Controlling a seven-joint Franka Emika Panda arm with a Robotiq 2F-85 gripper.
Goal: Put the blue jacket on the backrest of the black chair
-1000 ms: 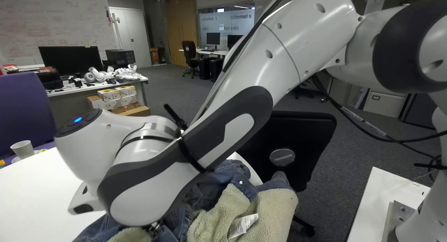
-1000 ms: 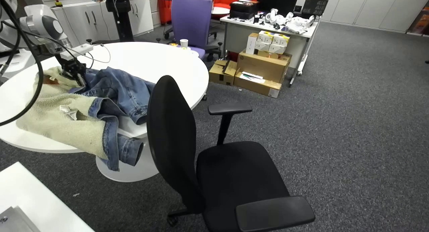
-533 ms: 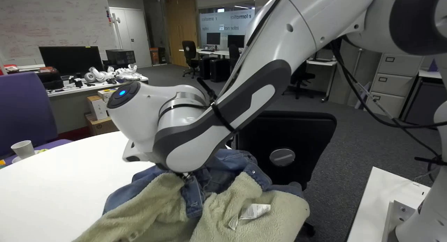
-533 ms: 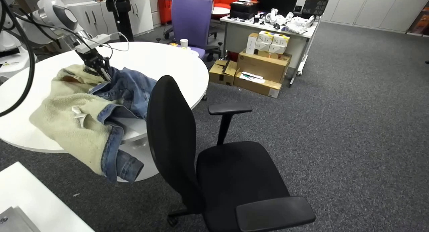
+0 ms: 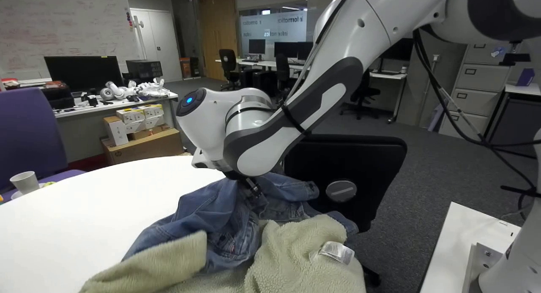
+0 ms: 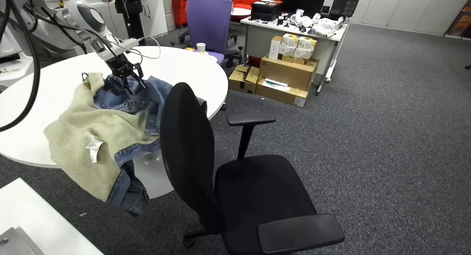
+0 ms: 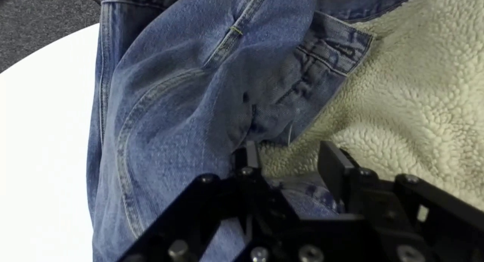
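There's the hand (image 7: pixel 288 156), jaws apart, right down at the rumpled jacket (image 6: pixel 99 126), which sprawls over the worktop (image 6: pixel 187 67) and droops off its edge near the black chair (image 6: pixel 189 144).

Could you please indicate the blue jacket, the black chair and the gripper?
Blue jacket (image 6: pixel 110 128): in an exterior view, on its cream lining.
Black chair (image 6: pixel 262 188): in an exterior view, on its seat.
Gripper (image 7: pixel 290 155): wrist view, between its fingertips.

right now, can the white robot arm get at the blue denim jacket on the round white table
Most likely yes: the open black robot hand is right at the blue denim jacket, with nothing showing in the way of its fingers.
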